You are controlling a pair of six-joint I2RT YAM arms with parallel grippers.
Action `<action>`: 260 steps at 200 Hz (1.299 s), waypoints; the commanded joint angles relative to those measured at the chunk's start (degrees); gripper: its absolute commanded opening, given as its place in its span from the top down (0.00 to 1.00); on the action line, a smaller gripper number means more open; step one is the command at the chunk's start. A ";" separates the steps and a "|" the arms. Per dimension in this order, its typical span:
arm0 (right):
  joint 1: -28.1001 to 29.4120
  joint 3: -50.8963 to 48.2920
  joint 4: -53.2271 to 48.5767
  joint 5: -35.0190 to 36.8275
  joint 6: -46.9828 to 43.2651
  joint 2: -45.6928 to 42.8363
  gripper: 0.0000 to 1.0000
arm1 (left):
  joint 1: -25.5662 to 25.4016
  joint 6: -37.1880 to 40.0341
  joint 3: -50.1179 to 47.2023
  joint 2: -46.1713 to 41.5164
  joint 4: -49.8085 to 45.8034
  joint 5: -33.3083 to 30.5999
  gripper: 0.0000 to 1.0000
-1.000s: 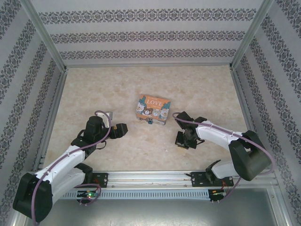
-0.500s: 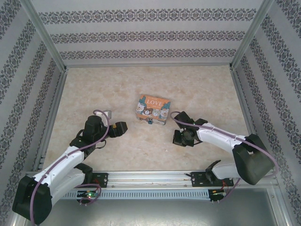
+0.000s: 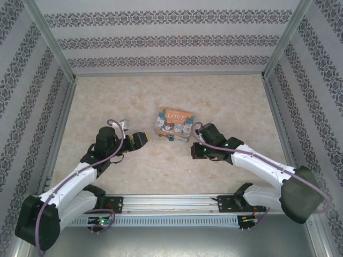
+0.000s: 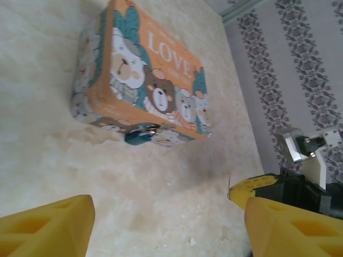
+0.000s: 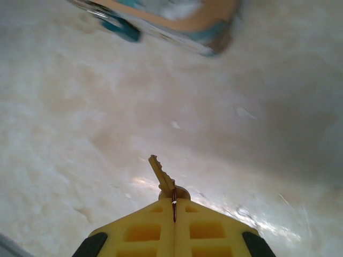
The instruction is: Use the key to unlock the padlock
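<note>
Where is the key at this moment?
In the right wrist view, the key is held by the right gripper, jaws shut on its head, blade pointing toward the teal padlock on the LOVE tin ahead.

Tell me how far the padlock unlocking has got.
Done: the key is picked up, pinched in the shut right claw with its blade sticking out. In hand: that claw sits short of the padlock, which hangs on the front of the LOVE tin, its shackle apparently closed. The left claw is open beside the tin, holding nothing. Left: insert the key, turn it, free the shackle.
</note>
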 commanded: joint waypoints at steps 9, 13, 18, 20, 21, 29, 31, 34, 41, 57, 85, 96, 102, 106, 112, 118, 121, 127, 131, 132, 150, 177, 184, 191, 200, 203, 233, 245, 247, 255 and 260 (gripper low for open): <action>2.45 -0.84 8.02 0.72 -7.68 -4.83 1.00 | -1.78 -4.57 2.50 3.19 8.65 5.66 0.35; 2.69 -1.15 8.81 0.97 -8.22 -5.44 1.00 | -2.11 -4.75 2.62 3.66 9.09 5.89 0.36; 2.97 -1.45 9.74 1.26 -8.81 -6.14 1.00 | -2.61 -4.99 2.93 4.30 9.70 6.02 0.37; 3.06 -1.59 10.10 1.36 -9.16 -6.45 1.00 | -2.84 -5.05 3.04 4.49 9.98 6.08 0.38; 3.16 -1.68 10.32 1.37 -9.27 -6.51 1.00 | -2.95 -5.09 3.07 4.62 10.10 6.06 0.38; 3.65 -2.18 11.68 1.77 -10.16 -7.73 1.00 | -3.88 -5.13 3.53 5.52 10.77 5.97 0.40; 3.76 -2.33 12.04 1.86 -10.31 -8.03 1.00 | -4.16 -5.06 3.71 5.71 10.86 5.92 0.40; 3.94 -2.56 12.57 1.91 -10.54 -8.45 1.00 | -4.63 -4.98 3.98 5.96 10.91 5.83 0.41; 4.22 -2.85 13.51 2.08 -10.87 -9.21 1.00 | -5.58 -4.74 4.63 6.70 10.97 5.62 0.41; 4.91 -3.47 14.94 2.31 -12.06 -10.59 1.00 | -7.68 -4.52 6.18 8.54 11.66 5.43 0.43; 5.74 -4.02 15.67 3.19 -12.90 -11.83 1.00 | -11.26 -4.06 8.97 11.59 12.94 4.52 0.44; 6.06 -4.20 16.09 3.14 -13.10 -11.89 1.00 | -12.72 -3.51 10.14 12.89 12.93 4.00 0.45; 6.36 -4.29 16.39 3.14 -13.09 -11.87 1.00 | -13.49 -3.23 10.74 13.64 12.98 3.76 0.45; 6.42 -4.31 16.58 3.23 -13.12 -11.86 1.00 | -13.94 -3.20 11.13 14.18 12.97 3.70 0.46; 6.59 -4.23 16.67 3.23 -13.18 -11.79 1.00 | -14.57 -3.03 11.62 14.96 13.17 3.50 0.46; 6.78 -4.16 16.75 3.28 -13.30 -11.73 1.00 | -15.16 -3.06 12.03 15.74 13.52 3.50 0.47; 6.92 -4.14 16.77 3.31 -13.31 -11.62 1.00 | -15.39 -3.13 12.20 16.15 13.76 3.50 0.47; 7.20 -4.05 16.76 3.32 -13.39 -11.53 1.00 | -15.85 -3.25 12.53 16.89 14.34 3.59 0.48; 7.26 -3.97 16.79 3.40 -13.47 -11.45 1.00 | -16.17 -3.33 12.66 17.28 14.69 3.61 0.48; 7.29 -3.92 16.74 3.40 -13.45 -11.39 1.00 | -16.25 -3.35 12.72 17.39 14.78 3.59 0.48; 7.83 -3.52 16.74 3.75 -13.70 -10.94 1.00 | -17.32 -3.66 13.44 19.23 16.09 3.67 0.49; 8.36 -2.93 16.75 3.93 -13.99 -10.31 1.00 | -18.67 -3.33 14.69 21.36 16.47 3.54 0.52; 8.45 -2.82 16.75 3.90 -14.05 -10.04 1.00 | -19.00 -3.24 15.00 21.86 16.50 3.50 0.52; 8.54 -2.66 16.73 3.90 -14.12 -9.86 1.00 | -19.26 -3.12 15.29 22.30 16.58 3.34 0.53; 8.67 -2.55 16.72 3.85 -14.23 -9.72 1.00 | -19.56 -3.18 15.48 22.78 16.64 2.99 0.53; 8.71 -2.47 16.78 3.83 -14.22 -9.63 1.00 | -19.60 -3.15 15.57 22.96 16.79 2.92 0.54; 9.07 -2.11 16.81 3.66 -14.50 -9.27 1.00 | -20.28 -3.69 16.02 24.92 18.22 2.68 0.58; 9.16 -2.02 16.87 3.67 -14.58 -9.17 1.00 | -20.50 -3.98 16.19 25.68 19.08 2.84 0.60; 9.16 -2.02 16.85 3.74 -14.58 -9.21 1.00 | -20.54 -4.05 16.19 25.79 19.14 2.87 0.61; 9.24 -2.02 16.86 3.83 -14.63 -9.22 1.00 | -20.59 -4.26 16.35 26.18 19.43 3.03 0.63; 9.24 -2.02 16.80 3.85 -14.66 -9.20 1.00 | -20.59 -4.25 16.45 26.42 19.51 3.10 0.64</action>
